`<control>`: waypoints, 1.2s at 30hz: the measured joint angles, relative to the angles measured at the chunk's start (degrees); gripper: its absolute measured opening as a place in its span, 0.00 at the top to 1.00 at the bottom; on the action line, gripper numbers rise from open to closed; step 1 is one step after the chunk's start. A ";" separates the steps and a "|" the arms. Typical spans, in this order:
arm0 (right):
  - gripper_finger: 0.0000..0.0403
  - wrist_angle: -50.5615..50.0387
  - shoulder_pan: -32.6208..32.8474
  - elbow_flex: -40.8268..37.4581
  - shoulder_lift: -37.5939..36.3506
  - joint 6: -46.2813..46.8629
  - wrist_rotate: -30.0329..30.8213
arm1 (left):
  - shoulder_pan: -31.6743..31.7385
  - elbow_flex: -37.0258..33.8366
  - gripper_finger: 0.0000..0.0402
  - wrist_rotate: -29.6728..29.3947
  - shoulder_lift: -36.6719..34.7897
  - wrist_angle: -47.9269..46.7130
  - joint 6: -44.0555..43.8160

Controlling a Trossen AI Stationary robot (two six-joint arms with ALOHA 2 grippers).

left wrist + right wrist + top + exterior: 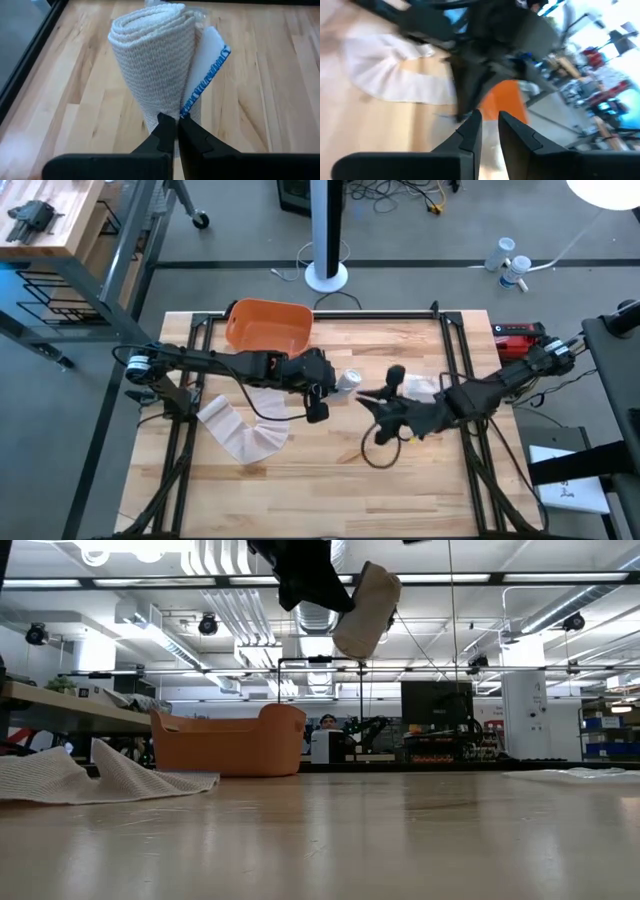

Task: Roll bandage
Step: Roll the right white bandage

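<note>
Even, bright overhead light falls on the table, with only soft shadows. Ceiling strip lights glare in the low view, where the near tabletop is out of focus. The right wrist view is heavily motion-blurred; the left wrist view is sharp.

Cloth, wood and plastic surfaces

The rolled bandage is coarse, open-weave cream cloth, matt, with a loose white end edged with blue stitching. The table is pale, lightly glossy planked wood; the orange bin looks like smooth plastic.
</note>
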 joint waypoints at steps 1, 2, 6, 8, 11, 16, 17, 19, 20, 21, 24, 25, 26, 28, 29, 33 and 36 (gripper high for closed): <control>0.85 -1.79 0.69 -0.34 0.02 2.13 -0.22 | 0.00 0.00 1.00 -0.02 0.00 0.29 0.00; 0.84 -3.00 1.22 -0.71 0.23 4.03 -0.66 | 0.00 0.00 1.00 -0.01 0.00 0.56 -0.01; 0.84 -3.86 1.54 -2.55 2.62 9.09 -0.78 | -0.03 0.00 1.00 0.00 0.00 1.69 -0.31; 0.85 -3.52 1.04 -2.62 4.13 8.56 2.95 | -0.26 0.00 1.00 0.25 0.04 1.92 -0.26; 0.88 -3.42 0.70 -2.53 5.56 4.22 10.10 | -0.79 0.00 1.00 1.93 0.20 1.38 -0.05; 0.91 -2.62 0.69 -0.08 5.84 -2.46 13.00 | -2.37 -0.36 1.00 3.30 0.20 0.76 0.61; 0.92 -2.62 0.64 0.57 5.74 -3.36 13.24 | -2.70 -0.59 1.00 3.30 0.20 0.80 0.61; 0.93 -2.67 0.49 2.09 5.70 -5.00 13.98 | -3.36 -0.91 1.00 3.44 0.20 1.35 0.68; 0.93 -2.62 0.48 2.88 5.70 -5.60 14.03 | -3.66 -1.07 1.00 3.45 0.20 1.94 0.62; 0.94 -2.87 0.53 3.62 5.68 -6.24 14.01 | -3.93 -1.23 1.00 3.55 0.20 2.59 0.46; 0.94 -6.51 1.81 5.67 5.66 -6.23 13.85 | -4.00 -1.44 1.00 3.58 0.20 2.86 -0.24; 0.94 -9.48 2.51 6.38 5.66 -5.14 13.76 | -3.96 -1.46 1.00 3.55 0.19 2.71 -0.26; 0.94 -12.61 3.28 7.01 5.66 -3.21 13.67 | -3.89 -1.46 1.00 3.52 0.05 2.32 -0.28; 0.94 -18.66 4.64 7.80 5.66 2.85 13.50 | -3.87 -1.49 1.00 3.37 -0.27 2.05 -0.31; 0.94 -20.86 5.21 7.85 5.66 6.51 12.72 | -3.90 -1.49 1.00 3.39 -0.40 1.99 -0.21; 0.94 -24.04 6.12 5.81 5.76 17.20 3.77 | -3.96 -1.49 1.00 3.48 -0.48 3.25 0.78; 0.94 -22.39 5.00 2.96 6.49 19.24 2.92 | -3.93 -1.49 1.00 4.81 -0.42 6.38 1.49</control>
